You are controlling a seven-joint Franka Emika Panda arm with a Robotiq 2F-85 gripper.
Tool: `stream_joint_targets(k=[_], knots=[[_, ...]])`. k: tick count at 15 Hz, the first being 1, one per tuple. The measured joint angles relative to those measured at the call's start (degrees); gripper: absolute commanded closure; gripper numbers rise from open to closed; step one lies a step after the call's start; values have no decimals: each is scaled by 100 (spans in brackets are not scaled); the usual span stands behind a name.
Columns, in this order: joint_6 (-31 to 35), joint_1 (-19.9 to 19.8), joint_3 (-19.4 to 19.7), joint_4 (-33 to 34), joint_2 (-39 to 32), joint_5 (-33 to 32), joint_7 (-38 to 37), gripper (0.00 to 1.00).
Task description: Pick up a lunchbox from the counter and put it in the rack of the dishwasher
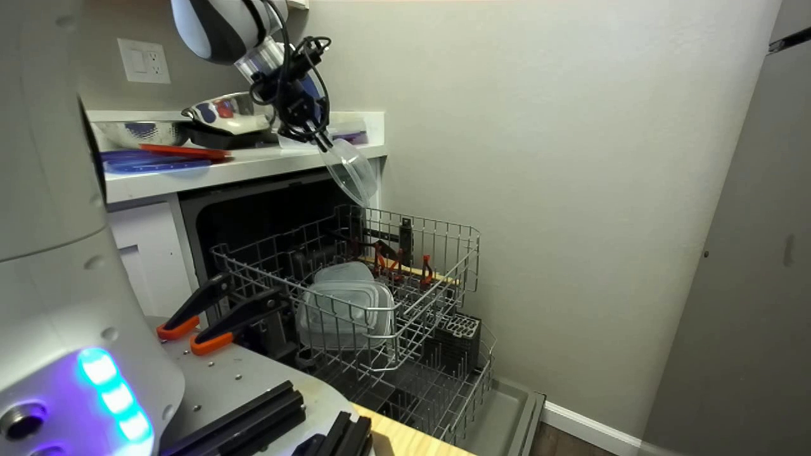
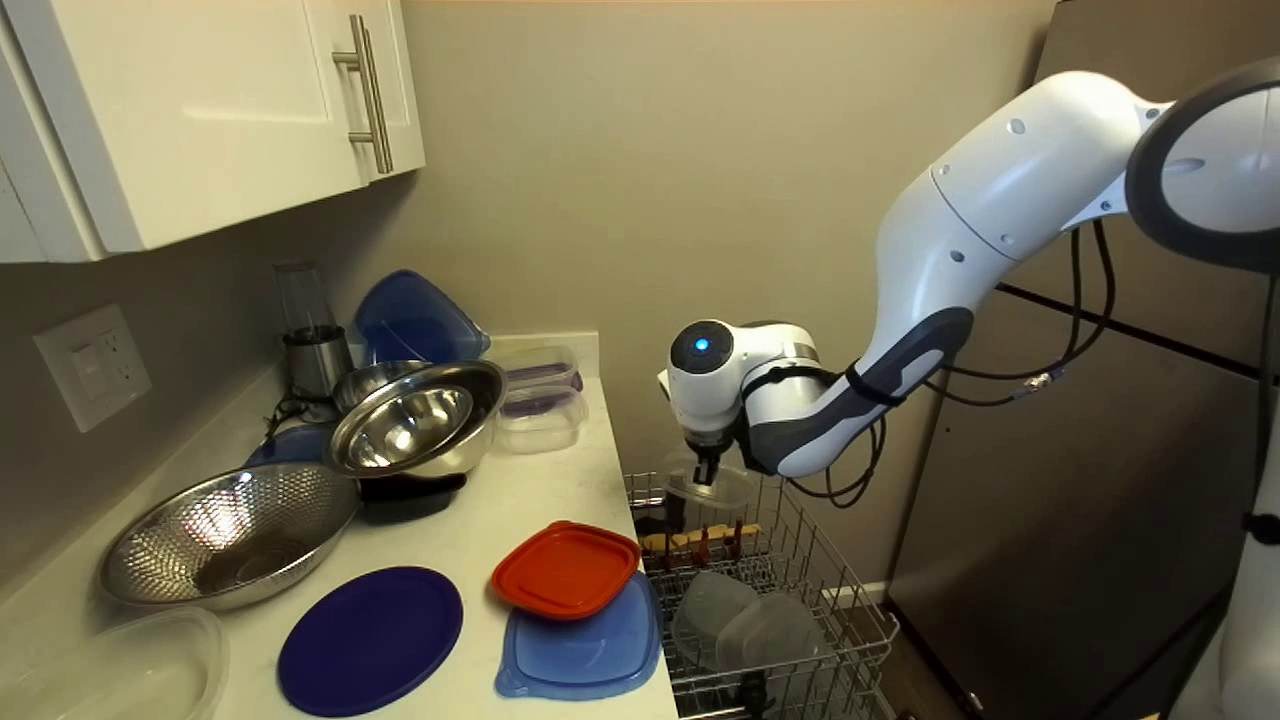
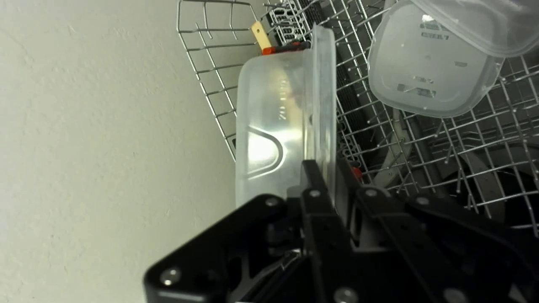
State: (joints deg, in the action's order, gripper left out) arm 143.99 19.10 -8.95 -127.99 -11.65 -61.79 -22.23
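Note:
The lunchbox (image 1: 351, 171), a clear whitish shallow container, hangs tilted from my gripper (image 1: 324, 144). In the wrist view the gripper (image 3: 327, 164) has one finger on each side of the rim of the lunchbox (image 3: 271, 122). The lunchbox also shows in an exterior view (image 2: 730, 490), off the counter (image 2: 480, 540), near the wall. It is over the far part of the pulled-out rack (image 1: 383, 309); I cannot tell whether its lower edge touches the wires. The dishwasher (image 1: 253, 215) stands open with its dark cavity under the counter.
Translucent containers (image 1: 348, 310) lie in the rack's near part. Orange-handled tools (image 1: 426, 271) and a wooden stick are in it too. The wall (image 3: 105, 147) is close beside. The counter bears a red lid (image 2: 565, 570), blue lids, a colander (image 2: 230, 540), and metal bowls.

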Motion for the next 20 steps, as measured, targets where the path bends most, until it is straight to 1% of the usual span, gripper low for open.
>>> stream_joint_targets(k=[3,8,10,14,18,19,20], knots=[[24,-166,106,-288,18,-410,-335,95],[298,-595,369,-859,60,-1229,-1149,95],[484,-641,503,-998,59,-1518,-1477,95],[478,-609,552,-997,59,-2215,-2144,95],[346,-606,576,-825,-15,-2655,-2223,95],[282,-606,581,-784,-57,-2704,-2223,88],[267,-637,551,-760,-90,-2709,-2223,88]])
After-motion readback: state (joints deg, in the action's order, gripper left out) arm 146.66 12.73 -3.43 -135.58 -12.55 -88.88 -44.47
